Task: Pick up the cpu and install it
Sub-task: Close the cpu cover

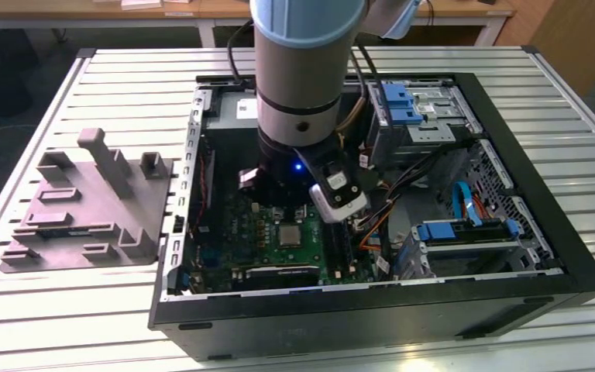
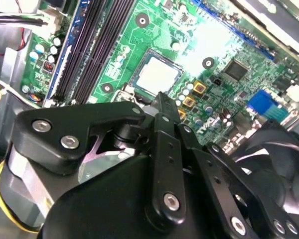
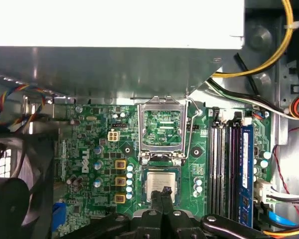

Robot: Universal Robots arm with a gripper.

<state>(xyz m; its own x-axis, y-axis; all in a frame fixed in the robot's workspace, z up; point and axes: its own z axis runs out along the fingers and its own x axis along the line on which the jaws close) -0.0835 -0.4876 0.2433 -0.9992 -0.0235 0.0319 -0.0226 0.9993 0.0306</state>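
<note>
The cpu [image 3: 162, 182] is a small square chip with a pale silver-grey top, and it lies flat in the motherboard's socket [image 3: 148, 195]. It is also visible in the second wrist view [image 2: 157, 74] and in the exterior view [image 1: 290, 235]. My gripper [image 3: 164, 191] hovers just above the cpu's near edge, its black fingertips pressed together with nothing between them. In the second wrist view the gripper [image 2: 162, 102] points down beside the chip. The socket's metal lid [image 3: 162, 127] stands flipped open behind the cpu, and its wire lever [image 3: 192, 130] is raised.
The open computer case [image 1: 545, 194] lies on a slatted table [image 1: 587, 85]. Memory slots [image 3: 228, 164] run beside the socket, and a black fan [image 3: 15, 199] sits on the other side. A grey plastic fixture [image 1: 80, 217] with upright pegs stands at the exterior view's left. Cables [image 3: 281, 45] hang near the drive bays.
</note>
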